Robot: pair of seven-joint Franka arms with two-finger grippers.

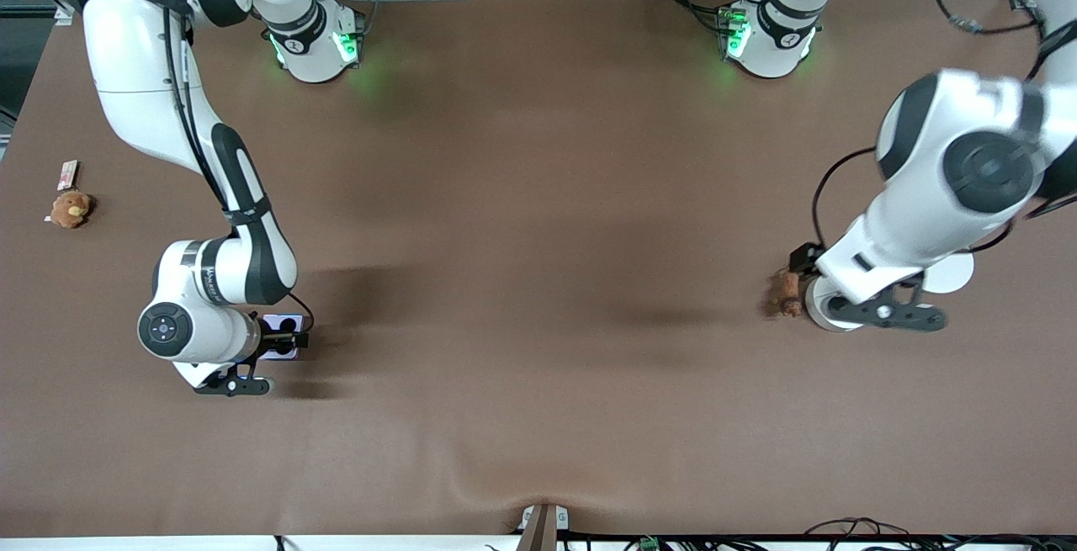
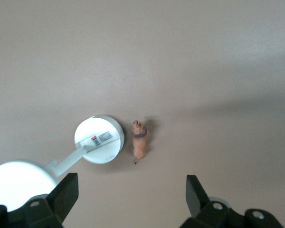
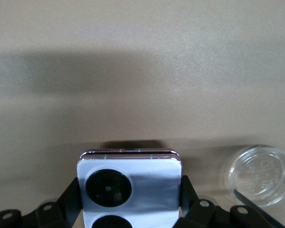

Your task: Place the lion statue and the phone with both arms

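Lion on bare bench, at the right of the front frame, just beside a white disc and not touching it. Seen from the left wrist just below frame centre, long axis running up and down the frame, head up, thin tail down. Left pincer above it, fingers spread wide, nothing between them; lion ahead of the gap and roughly centred on it, its length crossing the line between the fingers, but the pincer is high over the bench and about to draw away, leaving the lion there. Left arm clearly the nearer one.

Phone at lower left of the front frame, clamped in the closed right pincer, camera circles up, low over the bench. Clear round lid close beside it.
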